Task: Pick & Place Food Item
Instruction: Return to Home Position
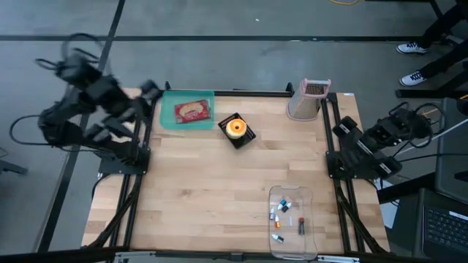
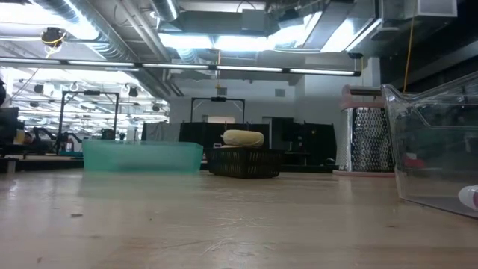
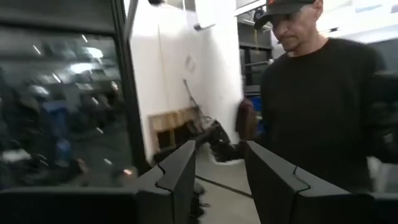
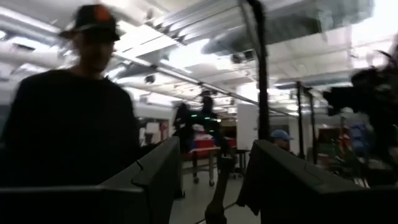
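My left gripper (image 3: 221,180) and right gripper (image 4: 214,180) gaped empty beside the desk (image 1: 212,183); the bottles (image 1: 284,214) in the bin (image 1: 291,189) looked light, slick, best pinched mid-body.

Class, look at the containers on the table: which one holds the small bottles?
The transparent bin, on the right arm's side, holds the small bottles. The teal tray holds a red packet; the black basket holds a round yellow food.
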Motion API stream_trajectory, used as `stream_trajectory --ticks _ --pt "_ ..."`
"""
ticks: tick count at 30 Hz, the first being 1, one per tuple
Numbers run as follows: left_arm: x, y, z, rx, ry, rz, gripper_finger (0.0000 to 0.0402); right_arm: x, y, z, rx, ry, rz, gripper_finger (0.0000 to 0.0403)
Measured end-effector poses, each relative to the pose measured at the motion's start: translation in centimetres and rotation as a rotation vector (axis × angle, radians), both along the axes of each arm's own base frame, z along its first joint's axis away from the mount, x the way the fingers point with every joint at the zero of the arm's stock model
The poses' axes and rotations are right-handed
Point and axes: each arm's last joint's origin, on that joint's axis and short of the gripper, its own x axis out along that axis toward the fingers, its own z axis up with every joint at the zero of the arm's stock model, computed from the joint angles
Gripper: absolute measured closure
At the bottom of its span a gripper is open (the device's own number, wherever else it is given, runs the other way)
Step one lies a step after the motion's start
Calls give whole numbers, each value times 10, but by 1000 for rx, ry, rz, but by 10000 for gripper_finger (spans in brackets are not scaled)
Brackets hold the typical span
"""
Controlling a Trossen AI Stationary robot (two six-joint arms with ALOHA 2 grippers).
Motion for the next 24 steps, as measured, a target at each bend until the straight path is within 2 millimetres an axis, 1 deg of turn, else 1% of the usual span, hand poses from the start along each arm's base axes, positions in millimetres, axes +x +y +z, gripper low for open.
stream_trajectory --ticks 3,5,6,9,13,15,17,20,21,22,24 --pt "-36 -3 -5 14 -55 32 265 -4 -1 -5 -52 -18 12 204" --pt "-57 -4 -20 -5 -30 85 265 -8 -4 -16 -43 -3 -24 204" --pt "-68 -5 -29 -15 -27 112 266 -9 -5 -24 -28 -2 -56 204" --pt "-92 -8 -63 -45 -52 178 269 -6 -6 -57 -10 16 -116 204" --pt "-115 -10 -119 -102 -77 219 268 -6 -6 -93 32 -61 -117 204" --pt "-121 -10 -145 -159 -105 238 266 -4 -6 -110 54 -80 -135 204" --pt "-123 -10 -171 -186 -128 223 265 -1 -5 -125 50 -95 -144 204" --pt "-125 -10 -206 -217 -132 211 266 1 -3 -138 49 -111 -139 204" --pt "-122 -10 -217 -223 -117 209 267 2 -3 -140 44 -105 -137 204" --pt "-115 -8 -225 -226 -95 208 268 2 -2 -142 38 -101 -133 204" --pt "-103 -8 -242 -221 -3 180 269 4 -1 -147 27 -90 -122 204"
